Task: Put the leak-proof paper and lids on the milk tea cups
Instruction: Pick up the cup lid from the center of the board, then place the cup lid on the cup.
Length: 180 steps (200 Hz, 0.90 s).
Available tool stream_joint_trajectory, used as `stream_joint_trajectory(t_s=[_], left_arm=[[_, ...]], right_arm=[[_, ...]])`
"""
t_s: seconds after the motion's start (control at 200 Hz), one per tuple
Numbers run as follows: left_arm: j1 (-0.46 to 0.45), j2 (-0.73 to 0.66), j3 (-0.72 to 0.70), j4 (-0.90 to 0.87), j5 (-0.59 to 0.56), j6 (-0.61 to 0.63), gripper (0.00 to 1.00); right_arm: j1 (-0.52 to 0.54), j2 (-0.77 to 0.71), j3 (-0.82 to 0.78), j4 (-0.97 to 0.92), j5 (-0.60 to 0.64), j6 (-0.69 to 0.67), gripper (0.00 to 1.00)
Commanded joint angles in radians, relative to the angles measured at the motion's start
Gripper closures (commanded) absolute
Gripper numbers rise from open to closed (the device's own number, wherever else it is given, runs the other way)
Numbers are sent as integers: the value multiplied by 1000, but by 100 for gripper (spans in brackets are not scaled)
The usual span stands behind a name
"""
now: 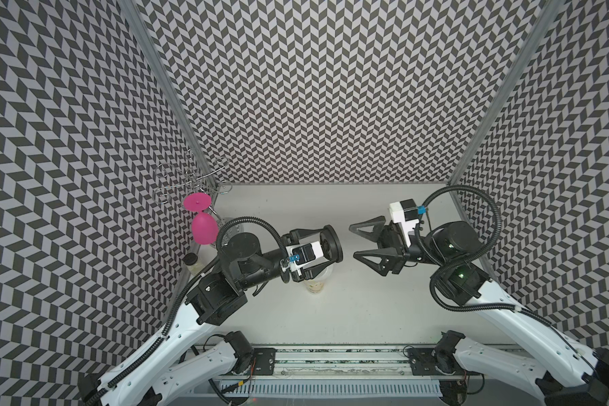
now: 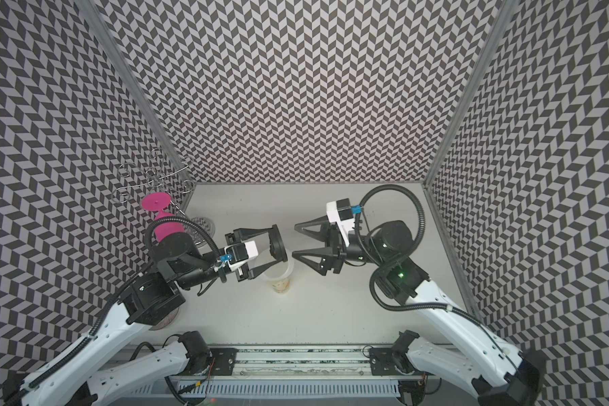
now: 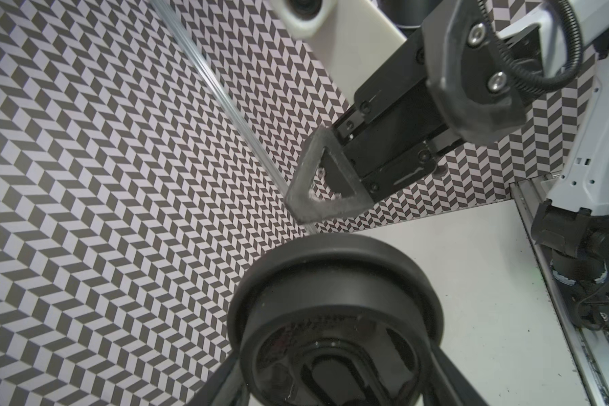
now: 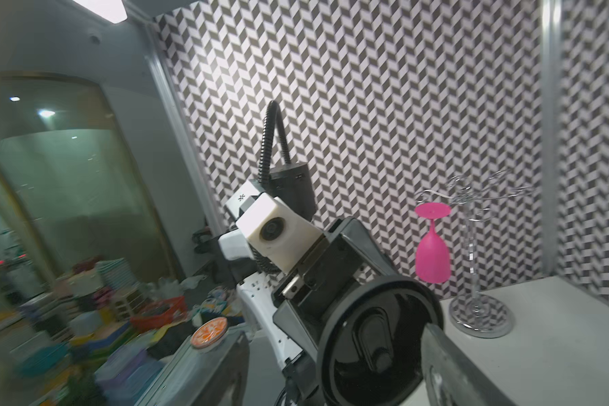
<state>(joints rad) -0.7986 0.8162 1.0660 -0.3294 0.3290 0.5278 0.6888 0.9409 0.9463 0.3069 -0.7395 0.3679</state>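
The cream-white milk tea cup [image 2: 281, 283] stands mid-table, its top largely hidden under my left gripper [image 2: 276, 246]. That gripper is shut on a round black plastic lid [image 1: 332, 247], held on edge above the cup, and the lid [image 3: 331, 298] fills the space between the fingers in the left wrist view. My right gripper [image 1: 353, 241] hovers open and empty just right of the lid [image 4: 377, 337]. The cup's mouth [image 2: 285, 269] looks white. I cannot tell whether the leak-proof paper lies on it.
A pink goblet [image 1: 203, 228] hangs upside down on a wire rack [image 1: 190, 179] in the back left corner. A small black-capped jar [image 1: 192, 262] stands by the left wall. A patterned disc [image 2: 166, 318] lies under the left arm. Patterned walls enclose three sides.
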Motion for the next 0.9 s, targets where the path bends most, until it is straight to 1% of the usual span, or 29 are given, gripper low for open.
stream_joint_trajectory(t_s=[0.0,0.115,0.19,0.305,0.446,0.526,0.581,0.601,0.641,0.781,0.896], left_arm=[[-8,28,129,-269,-94,-101,49],[-11,114,291,-516,-161,-217,50],[-12,173,390,-637,-202,-297,50],[-12,277,524,-777,-260,-431,50],[-16,423,664,-956,-302,-578,49],[-24,460,686,-981,-275,-650,51],[-24,489,704,-994,-283,-697,51],[-24,499,708,-1025,-285,-710,51],[-25,510,702,-1030,-278,-725,53],[-25,543,686,-1028,-254,-804,54],[-25,557,675,-1028,-263,-856,55]], right_arm=[[-17,-63,-27,-135,278,-94,24],[-26,-86,-41,-225,445,-106,24],[-28,-86,-42,-270,516,-103,24],[-30,-84,-46,-306,590,-94,25],[-31,-79,-41,-330,617,-86,25],[-31,-73,-32,-355,622,-80,25],[-31,-71,-32,-368,629,-77,25],[-31,-72,-34,-371,630,-76,25],[-31,-75,-39,-371,632,-74,25],[-32,-85,-62,-359,623,-59,25],[-32,-95,-93,-340,618,-31,26]])
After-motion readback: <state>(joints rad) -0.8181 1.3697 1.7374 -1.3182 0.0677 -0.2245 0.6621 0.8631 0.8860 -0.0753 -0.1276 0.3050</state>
